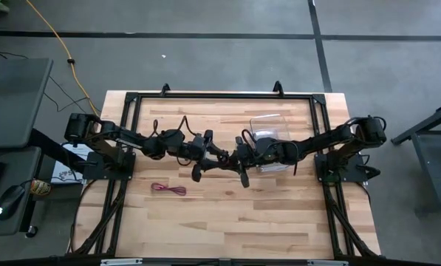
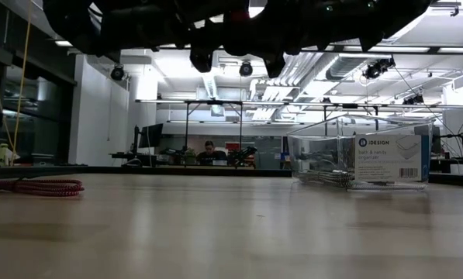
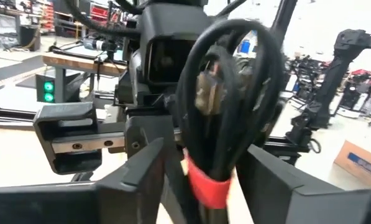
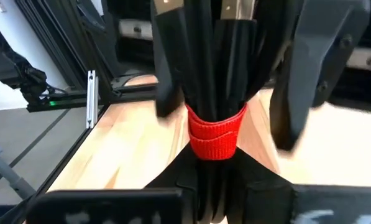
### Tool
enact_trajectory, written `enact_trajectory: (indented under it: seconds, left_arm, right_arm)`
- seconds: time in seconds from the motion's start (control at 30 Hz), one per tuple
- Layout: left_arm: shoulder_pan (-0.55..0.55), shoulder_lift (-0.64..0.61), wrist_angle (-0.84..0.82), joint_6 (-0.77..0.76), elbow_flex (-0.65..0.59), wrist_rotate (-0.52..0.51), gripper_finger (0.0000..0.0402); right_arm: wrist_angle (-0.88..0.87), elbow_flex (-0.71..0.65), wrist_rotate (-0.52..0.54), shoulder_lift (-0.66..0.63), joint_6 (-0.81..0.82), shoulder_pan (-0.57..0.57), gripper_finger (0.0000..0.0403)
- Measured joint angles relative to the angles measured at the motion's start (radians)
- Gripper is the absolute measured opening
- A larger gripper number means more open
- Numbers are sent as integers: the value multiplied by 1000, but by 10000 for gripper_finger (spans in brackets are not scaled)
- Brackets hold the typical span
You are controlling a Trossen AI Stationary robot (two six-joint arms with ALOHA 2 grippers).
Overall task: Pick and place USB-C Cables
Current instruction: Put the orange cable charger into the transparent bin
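Both arms meet above the table's middle. The black-and-red USB-C cable bundle, a black coil bound by a red strap, stands upright between them. My right gripper is shut on it. My left gripper is open, and its fingers stand on either side of the coil. The magenta-red cable lies flat on the table toward its left and near side. A grey bundle lies in the clear box. My right gripper pinches the black-and-red bundle between its two fingers just below the red strap, coming in level from the table's right. The bundle is lifted clear of the table and stands upright, its coil and metal plugs above the fingers.
The clear plastic box sits right of the middle, under my right arm. A black frame runs round the tabletop. Bare wood lies toward the near edge. The yellow cord lies off the table. A person sits far behind.
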Motion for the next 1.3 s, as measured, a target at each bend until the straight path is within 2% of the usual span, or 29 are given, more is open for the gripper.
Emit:
enact_trajectory:
  seconds: [0.13,0.3,0.47,0.6,0.83,1.0,1.3]
  left_arm:
    - [18,-72,-105,-4,0,42,193]
    - [51,-202,-307,26,-3,33,199]
    - [76,-334,-313,56,-99,-34,196]
    - [110,-462,-240,58,-207,-106,196]
    - [138,-642,-208,53,-307,-99,196]
    - [134,-681,-217,58,-313,-83,196]
    - [134,-677,-222,68,-313,-85,195]
  right_arm:
    - [-49,-1,2,-34,-9,0,14]
    - [-146,-1,17,-102,-47,0,14]
    - [-223,-76,120,-213,-84,-1,15]
    - [-218,-205,192,-376,-80,-16,15]
    - [-119,-420,245,-718,-84,-58,16]
    - [-102,-480,246,-856,-87,-63,16]
    - [-79,-503,246,-853,-84,-60,16]
